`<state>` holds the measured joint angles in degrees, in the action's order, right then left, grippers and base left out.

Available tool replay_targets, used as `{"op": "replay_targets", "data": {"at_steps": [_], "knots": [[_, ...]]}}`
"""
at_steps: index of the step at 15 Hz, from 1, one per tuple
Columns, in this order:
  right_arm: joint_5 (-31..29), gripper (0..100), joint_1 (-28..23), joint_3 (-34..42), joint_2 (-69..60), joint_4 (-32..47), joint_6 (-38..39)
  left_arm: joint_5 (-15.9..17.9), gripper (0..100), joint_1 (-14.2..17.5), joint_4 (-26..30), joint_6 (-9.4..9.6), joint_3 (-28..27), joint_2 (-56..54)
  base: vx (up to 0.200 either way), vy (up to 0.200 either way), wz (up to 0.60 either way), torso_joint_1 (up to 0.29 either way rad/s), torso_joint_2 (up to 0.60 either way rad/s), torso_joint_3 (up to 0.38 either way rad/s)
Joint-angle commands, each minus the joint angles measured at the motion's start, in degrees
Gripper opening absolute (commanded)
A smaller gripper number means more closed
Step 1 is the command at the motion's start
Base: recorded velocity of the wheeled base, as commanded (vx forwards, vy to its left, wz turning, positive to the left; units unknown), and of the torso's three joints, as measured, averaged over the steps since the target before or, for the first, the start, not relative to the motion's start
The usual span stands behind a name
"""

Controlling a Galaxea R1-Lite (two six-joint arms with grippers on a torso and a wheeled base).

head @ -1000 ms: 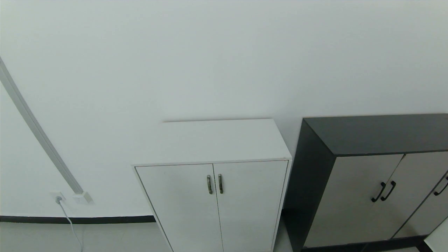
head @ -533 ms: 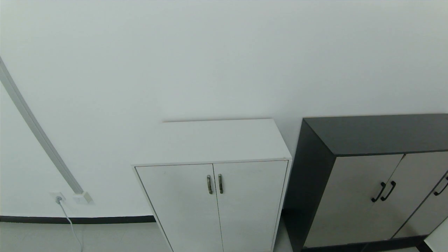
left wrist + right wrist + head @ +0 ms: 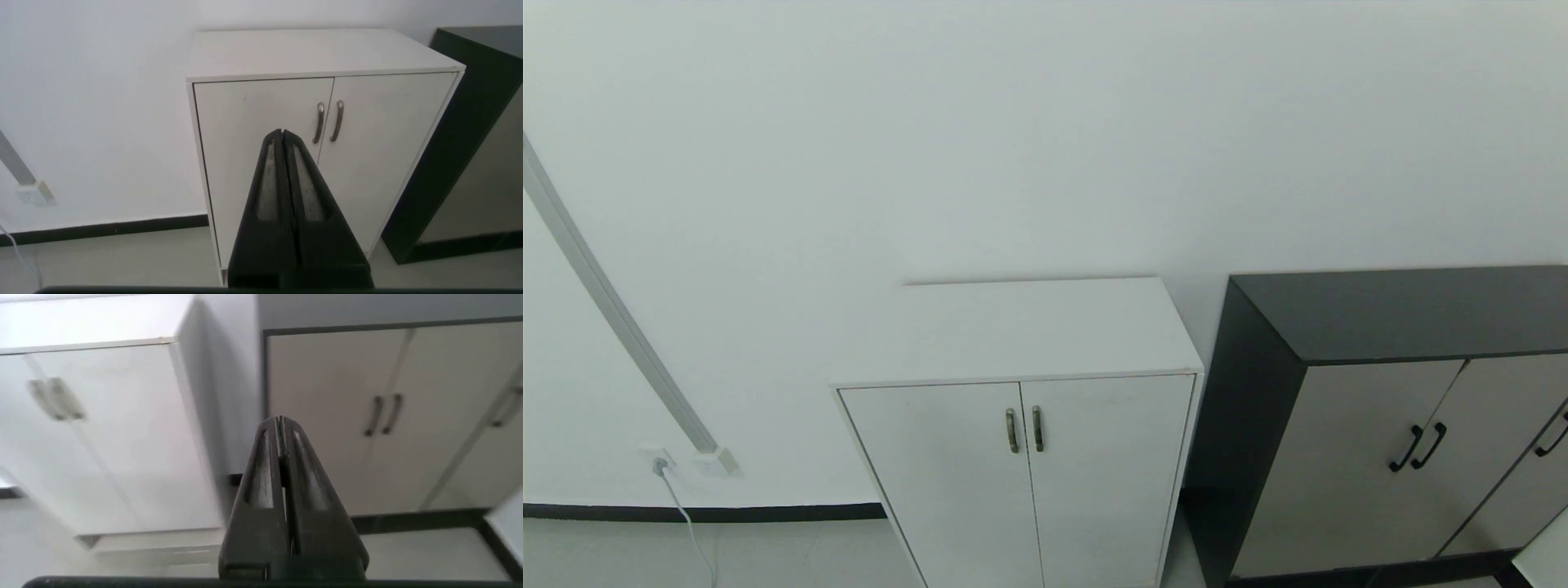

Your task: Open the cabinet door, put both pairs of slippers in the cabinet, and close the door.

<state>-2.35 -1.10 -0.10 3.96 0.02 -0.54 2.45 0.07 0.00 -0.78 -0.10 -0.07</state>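
White cabinet [image 3: 1029, 327]: doors [image 3: 947, 474] shut, two handles [image 3: 1011, 430] at centre seam face forward, unblocked. Dark cabinet [image 3: 1339, 318] just beside its right flank, narrow gap. Left flank open; cable [image 3: 689, 523] trails well apart.

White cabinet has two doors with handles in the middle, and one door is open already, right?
Not quite. The white cabinet does have two doors with handles in the middle, but no door is open. Both are shut, as the head view shows.
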Motion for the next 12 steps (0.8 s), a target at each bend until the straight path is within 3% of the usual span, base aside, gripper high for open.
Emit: {"op": "replay_targets", "data": {"at_steps": [1,12], "knots": [[0.07,0,-0.13,0.1,-1.5,-0.11,0.89,0.01,0,0.01,0.0,-0.01,0.01,0.07,0.0,0.0,0.0,0.0,0.0,0.0],[-2.13,0,1.01,0.1,-3.96,-0.64,5.37,0.01,0,0.01,0.0,0.16,0.01,0.07,0.0,0.0,0.0,0.0,0.0,0.0]]}}
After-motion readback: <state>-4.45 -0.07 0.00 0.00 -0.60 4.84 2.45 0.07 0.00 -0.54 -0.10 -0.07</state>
